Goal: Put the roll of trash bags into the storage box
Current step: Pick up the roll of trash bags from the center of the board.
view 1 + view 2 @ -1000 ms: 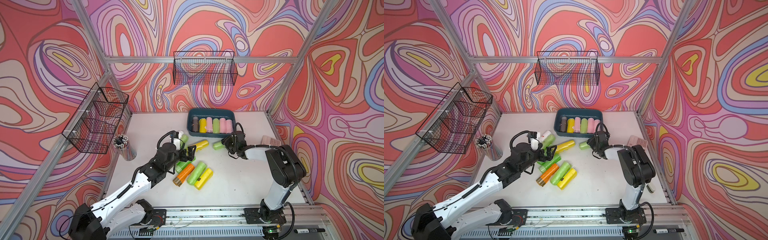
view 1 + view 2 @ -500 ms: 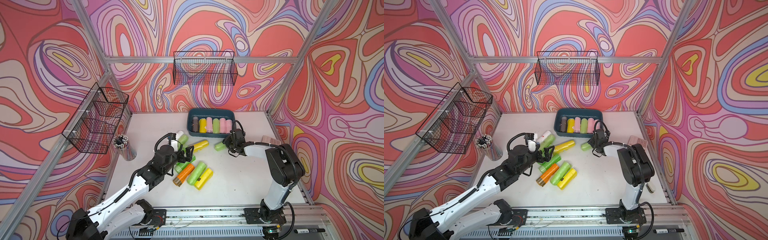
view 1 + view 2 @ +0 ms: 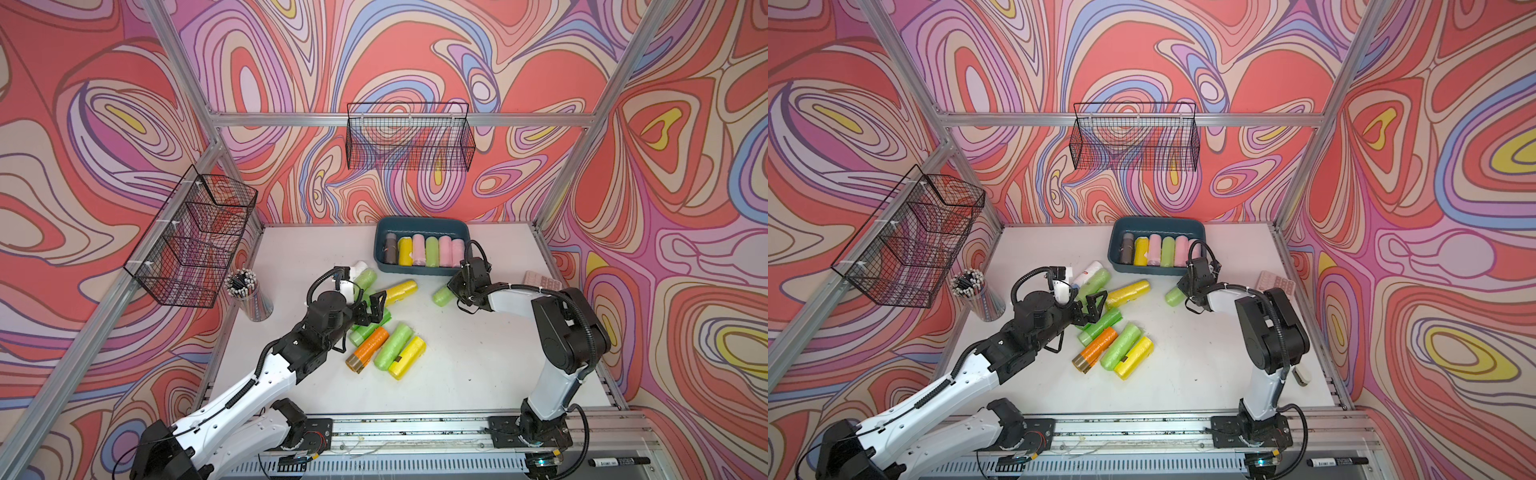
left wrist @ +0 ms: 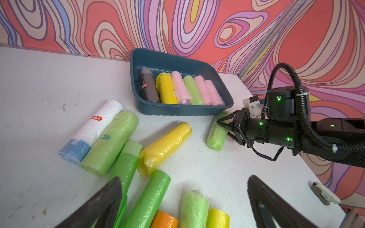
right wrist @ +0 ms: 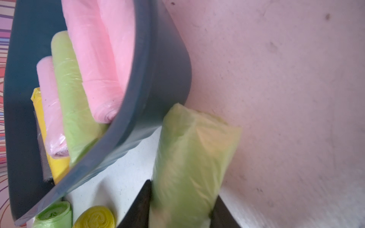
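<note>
**Table** [image 3: 478, 365]: white and level, it filled the lower centre of both top views.

**Storage box** [image 3: 422, 224]: this sat just above frame centre, against the back wall. Six rolls [image 3: 424, 251] lay side by side across its floor, so I judged little floor was left for another.

**Loose rolls** [image 3: 395, 347]: a scatter of green, yellow, orange and white ones lay left of centre, below the box.

**Light green roll** [image 3: 441, 296]: the task's item lay on the table just below the box's lower right corner. The right wrist view showed one end close against the box's outer wall, and I could not confirm contact.
- Handling, as judged: light, with thin film wound into a soft cylinder that gives under pressure. The wrapping looked slick, and it should not be fragile.
- Best hold: across the girth near mid-length, with moderate squeeze, so it neither tips nor slides out endways.

**My right gripper** [image 3: 452, 289]: the jaws stood against both flanks of that roll, clamping it. I could not tell how far along its length.

**My left gripper** [image 3: 372, 305]: the jaws were spread wide and empty above the loose rolls.
</note>
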`<state>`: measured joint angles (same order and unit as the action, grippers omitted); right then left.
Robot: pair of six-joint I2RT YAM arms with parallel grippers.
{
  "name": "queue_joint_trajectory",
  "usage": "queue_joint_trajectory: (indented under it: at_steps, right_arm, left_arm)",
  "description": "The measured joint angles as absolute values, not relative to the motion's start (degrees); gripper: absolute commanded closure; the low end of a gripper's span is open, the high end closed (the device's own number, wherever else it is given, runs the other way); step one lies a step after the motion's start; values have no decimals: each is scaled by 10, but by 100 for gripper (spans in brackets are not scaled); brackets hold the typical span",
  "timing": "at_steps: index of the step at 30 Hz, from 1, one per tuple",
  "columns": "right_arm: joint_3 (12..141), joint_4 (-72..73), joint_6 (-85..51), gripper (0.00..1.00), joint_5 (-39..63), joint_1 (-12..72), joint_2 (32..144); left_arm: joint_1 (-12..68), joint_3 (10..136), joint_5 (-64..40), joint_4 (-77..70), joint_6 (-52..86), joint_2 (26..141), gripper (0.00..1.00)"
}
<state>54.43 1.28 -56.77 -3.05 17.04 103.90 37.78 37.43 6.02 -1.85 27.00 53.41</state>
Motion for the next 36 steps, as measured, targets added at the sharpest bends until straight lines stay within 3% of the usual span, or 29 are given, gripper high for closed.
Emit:
queue_joint_trajectory:
  at_steps: [12,16,21,29,36]
  right_arm:
    - [486,-11,-538,64,-22,171,978]
    - [496,-25,-524,56,-21,171,985]
    - [524,-27,-510,56,-15,171,1014]
    - [529,-24,-502,77,-13,171,1017]
    - [516,-66,-490,83,-15,171,987]
  left_arm:
    - [378,374,47,-18,270,526,0]
    - [378,374,45,-18,270,526,0]
    - [378,374,46,-18,270,526,0]
    - [378,375,46,-15,271,526,0]
    - [378,375,42,-15,271,527,0]
